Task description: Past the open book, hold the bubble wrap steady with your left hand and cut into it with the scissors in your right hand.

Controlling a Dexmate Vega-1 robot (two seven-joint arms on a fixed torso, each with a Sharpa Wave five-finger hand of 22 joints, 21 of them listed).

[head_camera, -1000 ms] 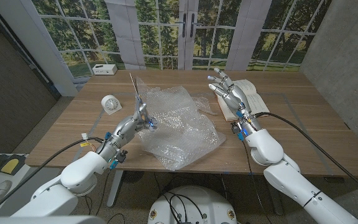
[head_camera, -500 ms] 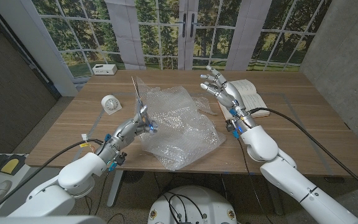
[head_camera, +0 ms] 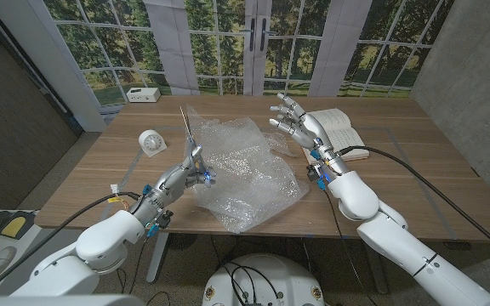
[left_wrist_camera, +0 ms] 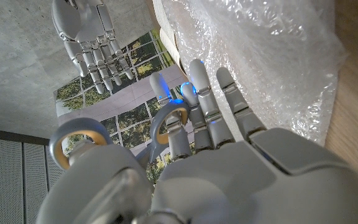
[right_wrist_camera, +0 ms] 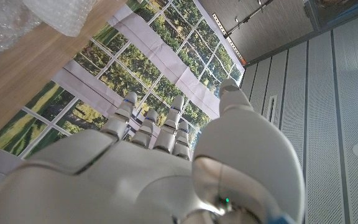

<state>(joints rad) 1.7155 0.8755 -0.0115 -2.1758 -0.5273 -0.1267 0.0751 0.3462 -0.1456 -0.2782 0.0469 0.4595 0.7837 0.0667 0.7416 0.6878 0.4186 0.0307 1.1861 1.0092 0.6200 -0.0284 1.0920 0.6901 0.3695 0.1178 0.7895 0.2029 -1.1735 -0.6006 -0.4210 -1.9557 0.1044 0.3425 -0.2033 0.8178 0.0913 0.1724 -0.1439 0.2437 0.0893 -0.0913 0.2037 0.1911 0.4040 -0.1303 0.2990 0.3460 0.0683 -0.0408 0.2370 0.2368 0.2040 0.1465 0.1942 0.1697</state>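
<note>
Bubble wrap [head_camera: 247, 172]: crumpled on bench [head_camera: 398, 183], beside book [head_camera: 337, 127]; uncut as far as visible. Scissors [head_camera: 189, 136]: gripped in left hand [head_camera: 185, 172], blades up, at wrap's edge. Right hand [head_camera: 294, 124]: spread, empty, raised over wrap. Roles reversed; steadying and cutting remain.
</note>
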